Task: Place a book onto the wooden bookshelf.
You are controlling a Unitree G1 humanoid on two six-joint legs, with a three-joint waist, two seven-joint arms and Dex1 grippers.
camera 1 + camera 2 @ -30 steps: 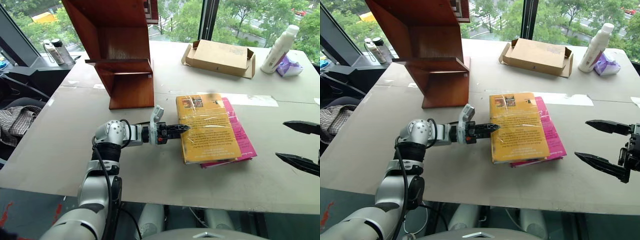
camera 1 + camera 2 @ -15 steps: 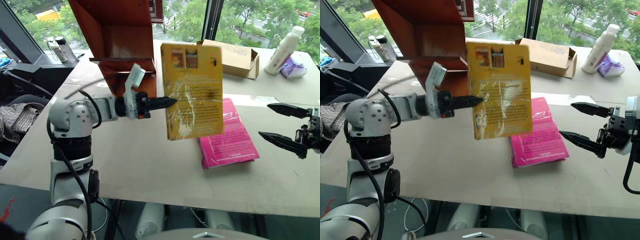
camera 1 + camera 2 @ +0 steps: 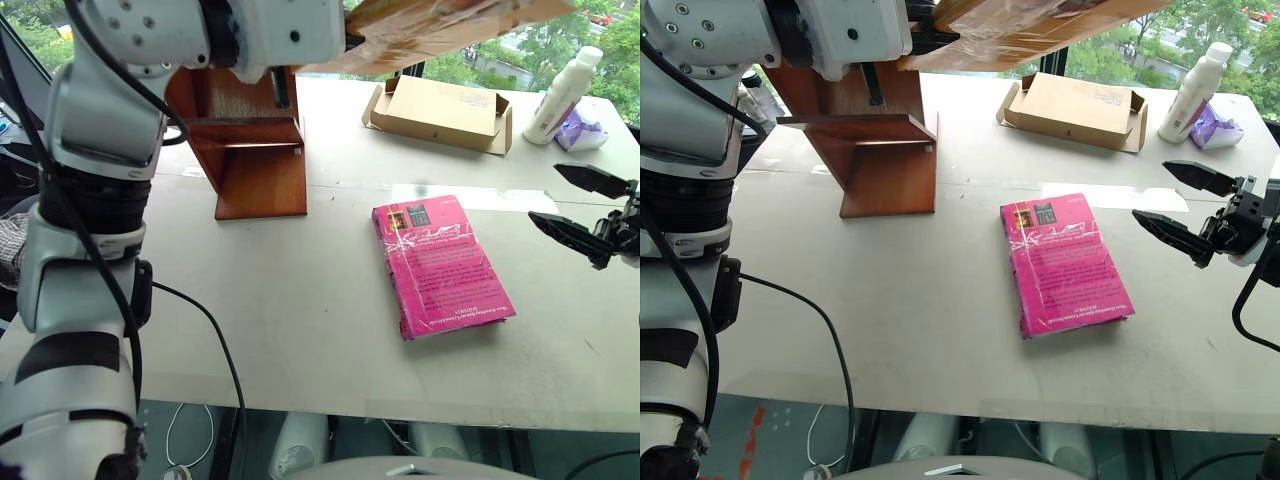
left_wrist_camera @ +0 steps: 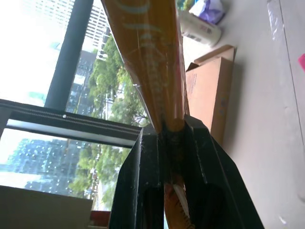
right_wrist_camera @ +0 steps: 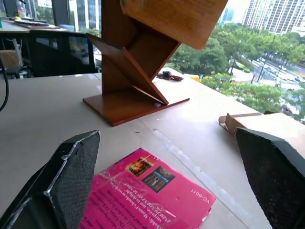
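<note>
We see the left claw [image 4: 174, 138] clamped on the edge of the book [image 3: 440, 25], holding it high above the desk [image 3: 300, 300], beside the upper part of the wooden bookshelf [image 3: 255, 160]; how close it comes to the shelf we cannot quite tell. The right claw [image 3: 580, 205] hangs with fingers spread wide, holding nothing, near the pink book [image 3: 440, 265] lying flat on the desk.

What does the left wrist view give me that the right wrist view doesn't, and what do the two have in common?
Left wrist view: the left gripper shut on the book edge, and the white bottle lying beyond the box.
Right wrist view: the open right gripper over the pink book, and the wooden bookshelf.
Both: the held book, the cardboard box, the table and trees outside.
</note>
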